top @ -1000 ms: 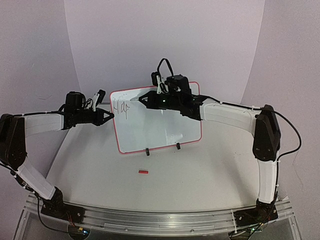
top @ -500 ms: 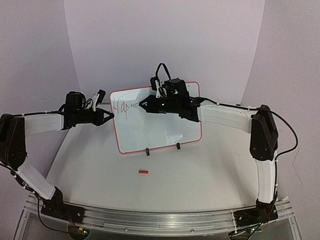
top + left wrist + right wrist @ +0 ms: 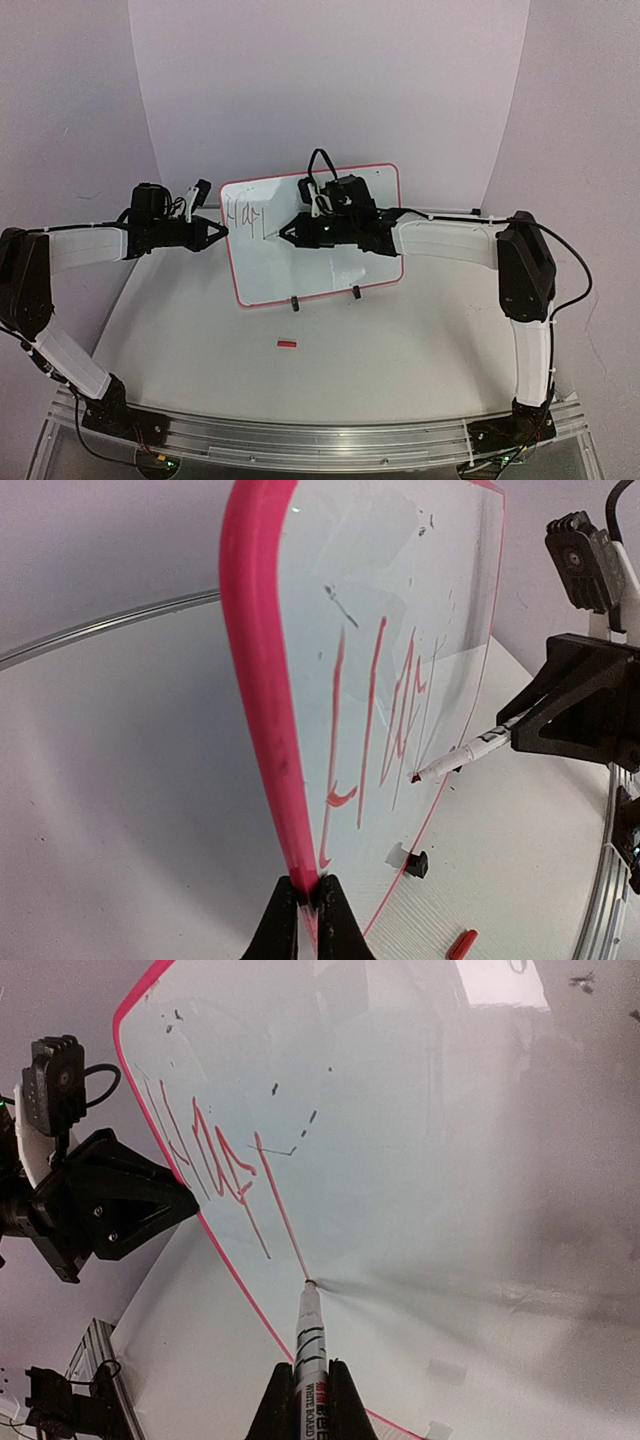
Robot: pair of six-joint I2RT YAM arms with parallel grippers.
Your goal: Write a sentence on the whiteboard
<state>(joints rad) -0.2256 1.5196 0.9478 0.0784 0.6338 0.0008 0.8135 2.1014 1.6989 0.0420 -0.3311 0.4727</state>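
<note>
The whiteboard (image 3: 330, 275), white with a thin red frame, stands upright at the table's middle back. Red handwritten letters reading "Hap" plus one long downstroke (image 3: 245, 218) sit at its upper left; they also show in the left wrist view (image 3: 385, 710) and right wrist view (image 3: 215, 1160). My left gripper (image 3: 222, 234) is shut on the board's left edge (image 3: 260, 680), fingertips pinching the frame (image 3: 308, 885). My right gripper (image 3: 287, 228) is shut on a white marker (image 3: 310, 1335), whose tip touches the board at the stroke's lower end. The marker also shows in the left wrist view (image 3: 465, 755).
A small red marker cap (image 3: 287, 344) lies on the table in front of the board, also seen in the left wrist view (image 3: 462, 945). Two black feet (image 3: 295, 303) (image 3: 355, 292) hold the board up. My right arm (image 3: 450, 240) reaches across the board's front.
My right gripper has moved down and slightly left with the marker, drawing a long downstroke after "Hap". The left gripper and board have stayed still.
</note>
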